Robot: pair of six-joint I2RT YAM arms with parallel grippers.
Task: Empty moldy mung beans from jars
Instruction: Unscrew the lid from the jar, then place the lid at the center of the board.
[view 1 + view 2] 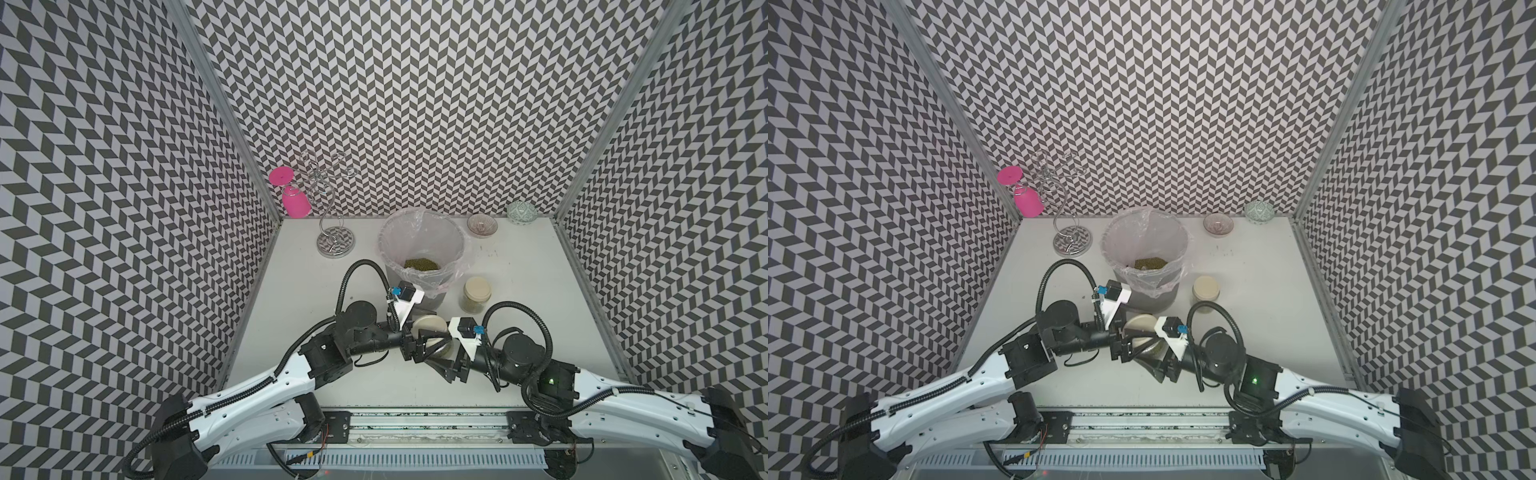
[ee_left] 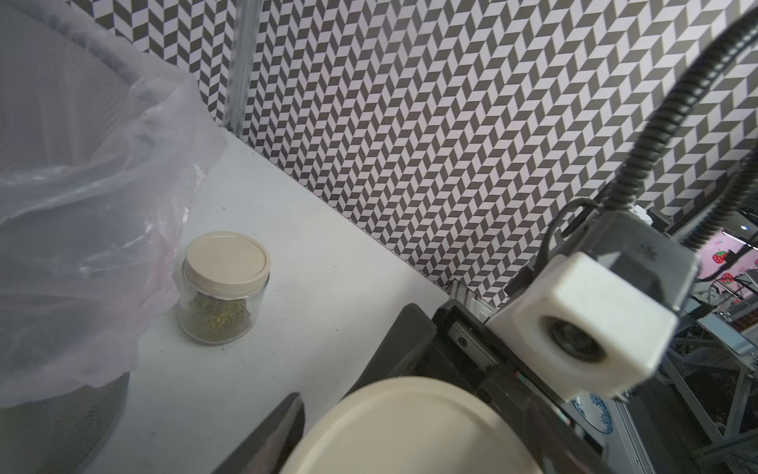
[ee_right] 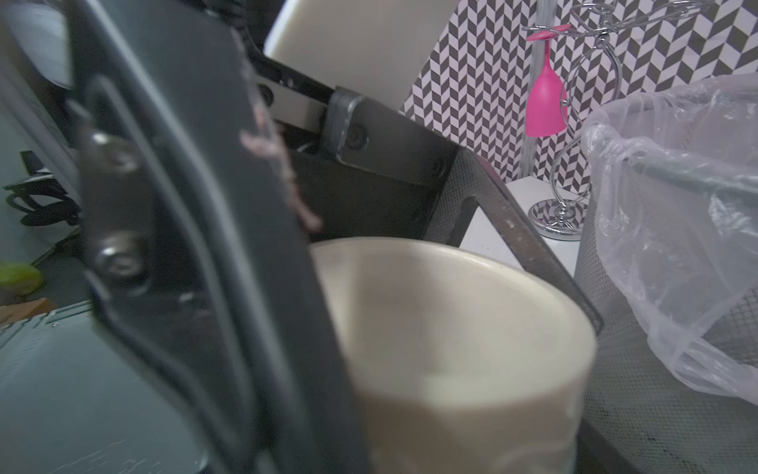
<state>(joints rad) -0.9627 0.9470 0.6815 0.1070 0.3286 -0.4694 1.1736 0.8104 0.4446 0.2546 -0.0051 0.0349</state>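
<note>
Top views, both: a plastic-lined mesh waste bin (image 1: 451, 232) stands mid-table with a heap of moldy mung beans (image 1: 420, 264) on its floor, so part of the emptying is judged done. In front of it the two arms meet on one tilted glass jar (image 1: 1152, 350) with beans showing inside. The left gripper (image 2: 414, 443) has its jaws closed across the jar's cream lid (image 1: 428, 325). The right gripper (image 1: 446, 358) clamps the jar itself, probably at the glass body, as the right wrist view is too blurred to fix the contact. The lid is not yet off; the step in hand is judged to be unscrewing. A second jar (image 2: 224, 287), lidded and partly full, stands upright just beside the bin. Both jars remain to be opened and tipped
</note>
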